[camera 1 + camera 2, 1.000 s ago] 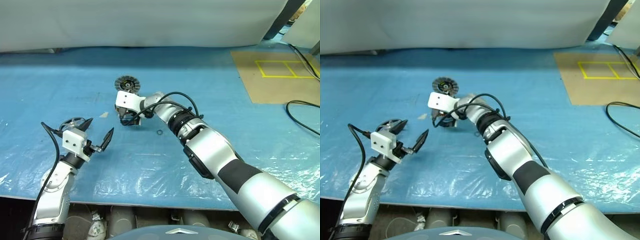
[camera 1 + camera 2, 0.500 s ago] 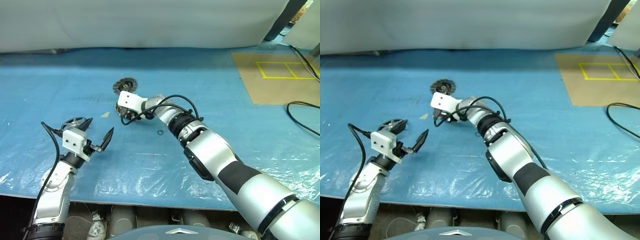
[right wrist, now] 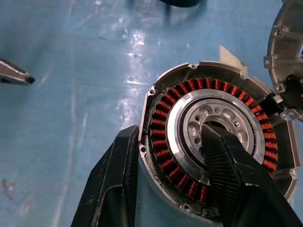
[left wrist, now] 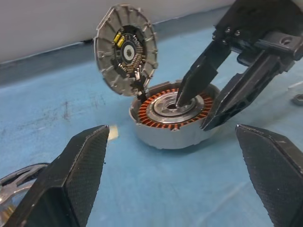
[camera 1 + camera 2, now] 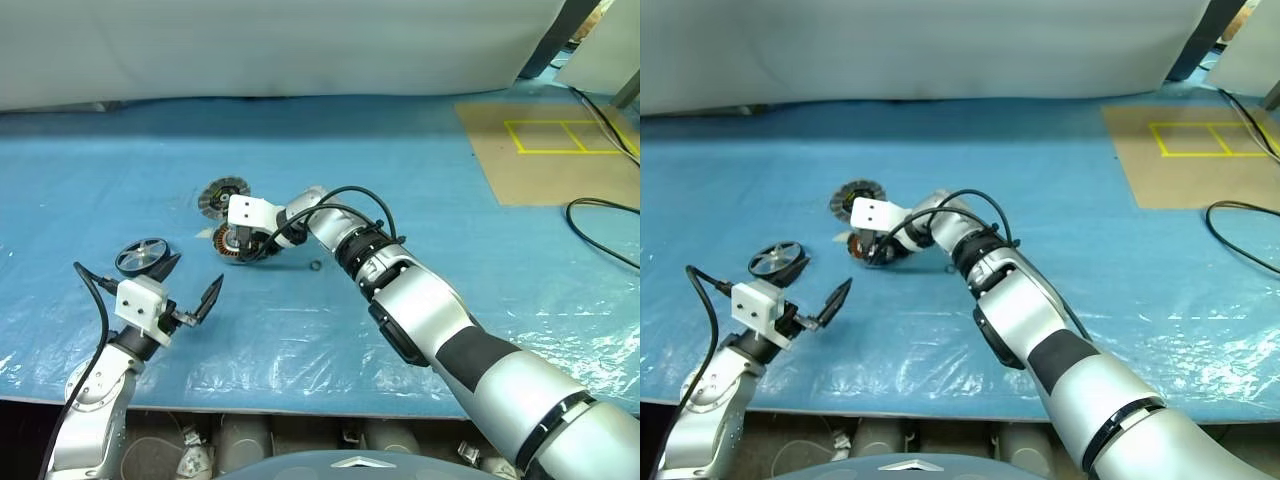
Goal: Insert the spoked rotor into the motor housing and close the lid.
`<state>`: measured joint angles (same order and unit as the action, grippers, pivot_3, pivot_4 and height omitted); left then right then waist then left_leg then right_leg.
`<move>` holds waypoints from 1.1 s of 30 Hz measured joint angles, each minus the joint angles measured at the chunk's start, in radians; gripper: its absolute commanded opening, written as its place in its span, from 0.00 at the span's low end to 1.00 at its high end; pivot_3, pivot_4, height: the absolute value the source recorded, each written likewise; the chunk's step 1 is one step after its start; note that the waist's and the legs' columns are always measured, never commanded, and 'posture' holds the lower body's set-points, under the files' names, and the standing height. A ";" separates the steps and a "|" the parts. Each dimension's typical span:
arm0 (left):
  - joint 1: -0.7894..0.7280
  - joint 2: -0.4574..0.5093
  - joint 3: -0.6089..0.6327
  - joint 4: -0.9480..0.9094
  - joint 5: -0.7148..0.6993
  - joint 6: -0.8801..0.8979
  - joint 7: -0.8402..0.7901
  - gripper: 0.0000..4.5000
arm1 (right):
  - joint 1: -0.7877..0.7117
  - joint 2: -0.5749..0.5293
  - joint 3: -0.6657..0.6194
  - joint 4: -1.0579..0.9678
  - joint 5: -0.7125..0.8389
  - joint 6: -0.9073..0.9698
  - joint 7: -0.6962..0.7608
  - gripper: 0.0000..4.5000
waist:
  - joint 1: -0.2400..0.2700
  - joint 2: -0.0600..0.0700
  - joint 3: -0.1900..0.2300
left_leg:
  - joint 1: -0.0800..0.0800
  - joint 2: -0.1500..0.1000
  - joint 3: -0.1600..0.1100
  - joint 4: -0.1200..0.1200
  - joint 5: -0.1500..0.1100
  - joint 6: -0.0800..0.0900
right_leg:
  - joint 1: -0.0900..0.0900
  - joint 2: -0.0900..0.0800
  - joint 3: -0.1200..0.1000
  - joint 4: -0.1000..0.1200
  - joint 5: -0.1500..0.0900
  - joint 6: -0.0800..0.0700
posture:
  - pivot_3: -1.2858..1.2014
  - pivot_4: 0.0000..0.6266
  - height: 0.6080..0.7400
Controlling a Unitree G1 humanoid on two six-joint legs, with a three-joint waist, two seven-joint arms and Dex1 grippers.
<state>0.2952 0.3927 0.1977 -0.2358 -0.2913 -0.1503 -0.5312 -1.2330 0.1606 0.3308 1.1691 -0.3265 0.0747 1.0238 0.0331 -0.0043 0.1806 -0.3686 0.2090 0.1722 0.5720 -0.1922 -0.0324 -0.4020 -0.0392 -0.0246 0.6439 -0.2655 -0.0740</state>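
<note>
The motor housing (image 5: 233, 243) lies on the blue sheet, its copper windings showing around a silver centre, with its finned round lid (image 5: 221, 195) hinged open and tilted back behind it. My right gripper (image 5: 241, 246) is shut on the motor housing (image 3: 213, 123): one finger (image 3: 222, 175) stands in the centre bore, the other (image 3: 118, 184) against the outer wall. To the left lies the spoked rotor (image 5: 141, 257) flat on the sheet. My left gripper (image 5: 198, 272) hovers open beside the rotor, nearer the table's front, pointing toward the housing (image 4: 173, 116).
A small dark ring (image 5: 315, 266) lies just right of the housing. A pale scrap (image 5: 204, 232) sits to its left. A brown board with yellow tape (image 5: 540, 150) and a black cable (image 5: 600, 215) are at the far right. A white sheet backs the table.
My right gripper has closed on the housing and dragged it, lid and all, to the left and nearer. My left gripper has drawn back toward the front edge, still open.
</note>
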 measured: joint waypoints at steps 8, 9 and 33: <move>0.085 0.001 0.000 -0.086 -0.001 0.042 0.003 1.00 | 0.086 -0.006 0.057 -0.101 0.009 0.032 -0.042 0.80 | 0.006 0.003 -0.001 | 0.003 0.000 0.001 0.000 0.000 0.000 | 0.002 0.000 0.001 -0.001 0.000 0.000 | 0.52 0.24 1.00; 0.087 0.002 0.001 -0.093 -0.001 0.046 0.002 1.00 | 0.102 -0.008 0.059 -0.120 0.011 0.025 -0.065 0.87 | 0.007 0.004 -0.002 | 0.004 0.000 0.001 0.000 0.000 0.000 | 0.002 0.000 0.002 -0.001 0.000 0.000 | 0.52 0.24 1.00; -0.020 0.033 -0.023 -0.076 -0.087 0.097 -0.118 1.00 | 0.709 -0.373 -0.031 -0.975 0.312 0.269 -0.064 0.87 | 0.004 -0.001 -0.002 | 0.002 -0.002 0.000 -0.001 0.003 -0.004 | 0.001 0.001 0.004 -0.003 0.002 0.004 | 0.52 0.24 1.00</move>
<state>0.2750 0.4256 0.1750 -0.3119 -0.3786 -0.0531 -0.6494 -0.5235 -0.2124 0.3000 0.1939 -0.0142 0.3438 0.9602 0.0371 -0.0050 0.1785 -0.3668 0.2069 0.1718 0.5712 -0.1897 -0.0363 -0.4013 -0.0379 -0.0205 0.6410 -0.2640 -0.0704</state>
